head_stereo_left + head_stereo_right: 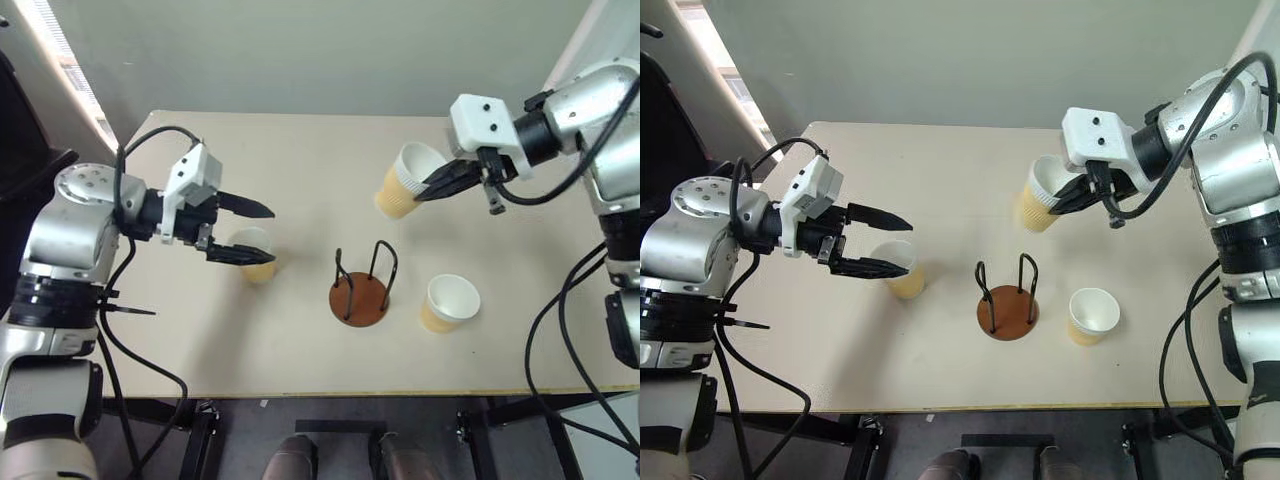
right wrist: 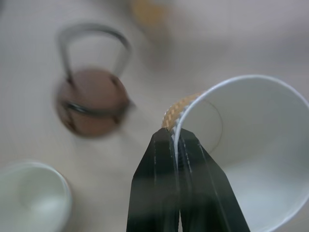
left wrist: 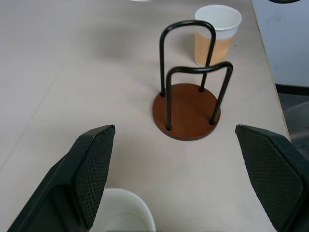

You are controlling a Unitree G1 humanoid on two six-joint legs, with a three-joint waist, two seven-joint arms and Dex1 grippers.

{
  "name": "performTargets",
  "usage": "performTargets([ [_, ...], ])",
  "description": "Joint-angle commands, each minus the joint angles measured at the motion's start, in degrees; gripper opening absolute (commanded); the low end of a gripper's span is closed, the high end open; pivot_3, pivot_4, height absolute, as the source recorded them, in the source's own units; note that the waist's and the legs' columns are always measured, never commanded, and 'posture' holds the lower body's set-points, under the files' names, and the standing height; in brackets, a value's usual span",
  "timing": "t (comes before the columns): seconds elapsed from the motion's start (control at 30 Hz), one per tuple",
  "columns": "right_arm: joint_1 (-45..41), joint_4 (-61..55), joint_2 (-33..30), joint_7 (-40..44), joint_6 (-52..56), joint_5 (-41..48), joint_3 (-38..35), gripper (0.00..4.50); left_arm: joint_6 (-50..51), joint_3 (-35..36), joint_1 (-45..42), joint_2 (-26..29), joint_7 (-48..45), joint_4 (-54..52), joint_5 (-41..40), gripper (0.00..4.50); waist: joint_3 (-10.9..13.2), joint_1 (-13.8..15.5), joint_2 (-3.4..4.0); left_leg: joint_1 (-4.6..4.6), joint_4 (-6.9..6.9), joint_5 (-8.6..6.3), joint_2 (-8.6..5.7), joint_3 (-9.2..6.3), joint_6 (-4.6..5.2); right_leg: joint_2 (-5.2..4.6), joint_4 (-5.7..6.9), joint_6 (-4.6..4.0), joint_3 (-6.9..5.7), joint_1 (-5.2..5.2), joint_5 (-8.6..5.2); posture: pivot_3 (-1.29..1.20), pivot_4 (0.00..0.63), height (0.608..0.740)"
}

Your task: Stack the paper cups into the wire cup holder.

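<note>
Right now the first cup is in hand: the right gripper point(image 1: 437, 187) has its two black fingers pinched tight on the rim of a paper cup point(image 1: 408, 182), one finger inside and one outside the wall, and holds it tilted in the air above the far right part of the bench point(image 1: 300, 150). The wire cup holder point(image 1: 361, 288) stands empty near the middle of the bench, toward its near edge, its reddish base flat and its black loops upright. A second cup point(image 1: 448, 303) stands upright just to the right of the holder, apart from it, and a third cup point(image 1: 256, 254) stands upright to the holder's left, well apart from it. The left gripper point(image 1: 245, 232) hovers with its fingers spread wide, about over that third cup, holding nothing. As I judge it, the step is carrying the lifted cup to the holder. The next move calls for bringing it over the disc, turning it upright, and lowering it between the wire loops without knocking them, then letting go.
</note>
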Motion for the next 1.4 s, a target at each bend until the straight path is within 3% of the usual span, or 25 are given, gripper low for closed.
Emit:
performTargets([
  [0.03, 0.2, -9.4, 0.2, 0.2, 6.6, 3.7, -0.5, 0.02, -1.4, 1.2, -2.4, 0.4, -0.8, 1.8, 0.2, 4.32, 0.0, -0.1, 0.00, 0.02, 0.00, -0.02, 0.01, -0.01, 0.07, 0.00, 0.03, -0.01, 0.00, 0.00, -0.01, 0.00, 0.150, 0.740],
  [0.27, 3.0, -15.3, 0.7, 0.3, 7.9, 4.0, 1.6, 0.02, -1.8, 1.3, -3.9, 0.5, -1.0, 3.4, 0.1, 4.32, 0.0, -0.2, -0.01, 0.11, 0.14, -0.21, 0.00, -0.01, 0.55, 0.00, 0.33, -0.25, 0.00, 0.00, -0.15, 0.00, 0.150, 0.740],
  [0.93, 5.6, -13.4, 1.9, 0.3, 0.1, -1.8, 6.2, 0.02, -2.1, 1.1, -4.0, 0.2, -0.4, 3.4, 0.7, 4.32, 0.0, -0.3, -0.01, 0.27, 0.16, -0.14, 0.01, 0.00, 0.56, 0.01, 0.79, -0.23, -0.01, -0.06, -0.14, 0.00, 0.150, 0.740],
  [1.17, 5.5, -14.1, 3.0, -0.5, 1.5, -1.6, 5.7, 2.23, -2.2, 1.2, -4.3, -0.4, -0.4, 3.4, 1.0, 4.32, 0.0, -0.3, -0.02, 0.27, 0.17, -0.13, 0.01, 0.00, 0.56, 0.01, 0.80, -0.28, -0.01, -0.06, -0.17, 0.00, 0.150, 0.740],
  [1.33, 5.1, -13.0, 6.7, -6.7, 7.2, 1.4, 0.9, 3.90, -2.1, 1.8, -4.0, -0.4, 0.4, 2.8, 1.0, 4.32, 0.0, -0.4, -0.02, 0.27, 0.17, -0.12, 0.01, 0.00, 0.55, 0.01, 0.81, -0.27, -0.01, -0.07, -0.16, 0.00, 0.150, 0.740],
  [1.4, 5.0, -13.7, 6.9, -7.4, 12.5, 4.8, -1.9, 3.90, -1.7, 2.0, -3.6, 0.0, 1.0, 2.0, 1.0, 4.32, 0.0, -0.3, -0.02, 0.27, 0.16, -0.10, 0.01, 0.00, 0.53, 0.01, 0.82, -0.27, -0.01, -0.08, -0.16, 0.00, 0.150, 0.740],
])
